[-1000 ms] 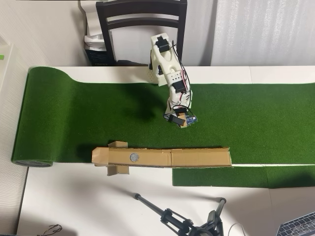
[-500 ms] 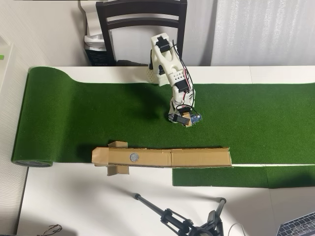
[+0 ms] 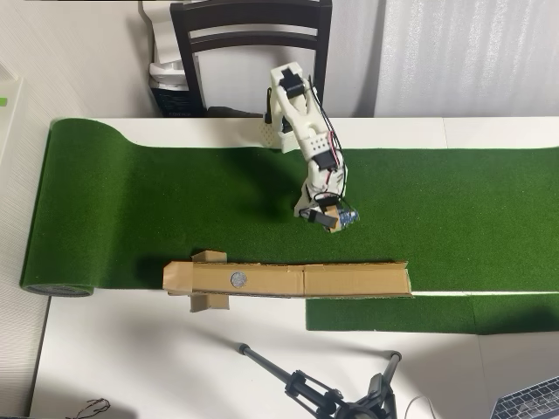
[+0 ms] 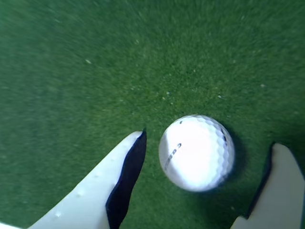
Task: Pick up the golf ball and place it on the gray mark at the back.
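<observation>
The golf ball [image 4: 196, 152], white and dimpled, rests on the green turf in the wrist view. My gripper [image 4: 209, 140] is open around it. One white finger [image 4: 102, 195] is on the ball's left and the other finger [image 4: 286, 186] on its right, with a gap on each side. From overhead, the gripper [image 3: 325, 218] is low over the turf and the arm hides the ball. The gray mark [image 3: 237, 279] lies on the brown cardboard strip [image 3: 349, 280], down and to the left of the gripper.
The turf mat [image 3: 157, 201] spans a white table [image 3: 140, 358], rolled up at its left end [image 3: 57, 289]. A dark chair [image 3: 251, 35] stands behind the arm's base. A black tripod [image 3: 336, 397] and a laptop corner [image 3: 533, 403] lie along the bottom edge.
In the overhead view the arm and the gripper have hardly moved. The cardboard strip and gray mark have stayed put.
</observation>
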Available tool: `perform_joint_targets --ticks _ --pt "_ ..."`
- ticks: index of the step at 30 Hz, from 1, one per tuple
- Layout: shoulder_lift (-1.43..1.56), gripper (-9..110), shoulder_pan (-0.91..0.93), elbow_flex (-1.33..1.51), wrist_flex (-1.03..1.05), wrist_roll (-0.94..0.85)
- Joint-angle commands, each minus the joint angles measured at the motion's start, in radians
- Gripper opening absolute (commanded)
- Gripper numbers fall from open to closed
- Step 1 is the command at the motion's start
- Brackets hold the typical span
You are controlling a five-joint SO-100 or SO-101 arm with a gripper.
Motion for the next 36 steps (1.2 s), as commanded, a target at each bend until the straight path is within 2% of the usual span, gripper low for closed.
perform_joint_targets --ticks 1,31,36 --pt "-0.023 41 0.003 -0.114 -0.012 0.000" --pt "-0.038 41 -0.020 -0.060 0.014 -0.023" --pt "-0.135 41 -0.020 -0.072 0.014 -0.023"
